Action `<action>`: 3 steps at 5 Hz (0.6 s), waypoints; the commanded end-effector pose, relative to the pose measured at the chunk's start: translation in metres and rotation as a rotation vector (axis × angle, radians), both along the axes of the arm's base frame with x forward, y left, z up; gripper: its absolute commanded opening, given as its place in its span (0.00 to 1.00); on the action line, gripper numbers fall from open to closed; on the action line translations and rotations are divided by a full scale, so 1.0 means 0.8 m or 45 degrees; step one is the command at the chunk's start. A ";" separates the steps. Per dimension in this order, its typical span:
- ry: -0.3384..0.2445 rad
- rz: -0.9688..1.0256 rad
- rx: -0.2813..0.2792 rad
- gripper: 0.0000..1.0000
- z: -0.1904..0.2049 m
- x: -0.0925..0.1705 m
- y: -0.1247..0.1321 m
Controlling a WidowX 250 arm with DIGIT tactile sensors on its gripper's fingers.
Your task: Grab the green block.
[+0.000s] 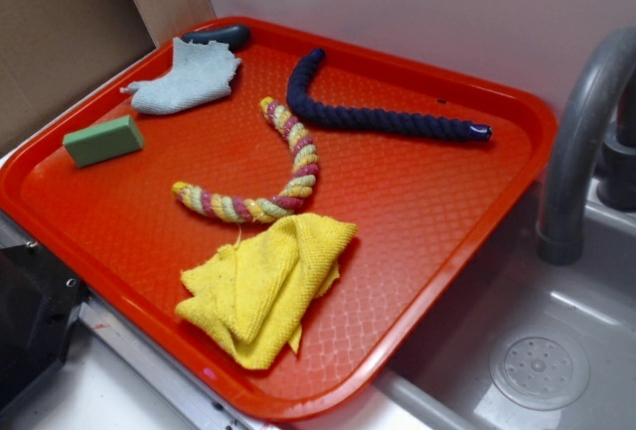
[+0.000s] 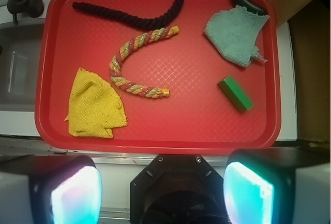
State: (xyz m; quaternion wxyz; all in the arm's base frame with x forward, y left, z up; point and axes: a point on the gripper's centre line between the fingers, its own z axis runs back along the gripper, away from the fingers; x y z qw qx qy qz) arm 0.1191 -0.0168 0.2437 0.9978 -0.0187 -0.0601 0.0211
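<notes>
While the claw (image 2: 163, 193) hangs spread apart, the green block (image 2: 235, 93) lies flat, long axis diagonal.

Dark object (image 1: 221, 35) at the tray's far corner: mostly under the grey-blue rag (image 1: 184, 77), can't ID it. Wrist view: hand (image 2: 162, 195) cut by bottom edge, 2 pads (image 2: 76, 195) blurred and glowing. Faucet (image 1: 581, 132) cropped at exterior's right edge.

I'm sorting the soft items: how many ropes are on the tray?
2. The dark rope lies along the tray's far side; the striped rope curves mid-tray, between it and the yellow cloth. None seems hidden.
</notes>
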 end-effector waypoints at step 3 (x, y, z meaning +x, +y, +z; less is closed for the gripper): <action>-0.287 -0.300 0.108 1.00 -0.032 0.027 0.043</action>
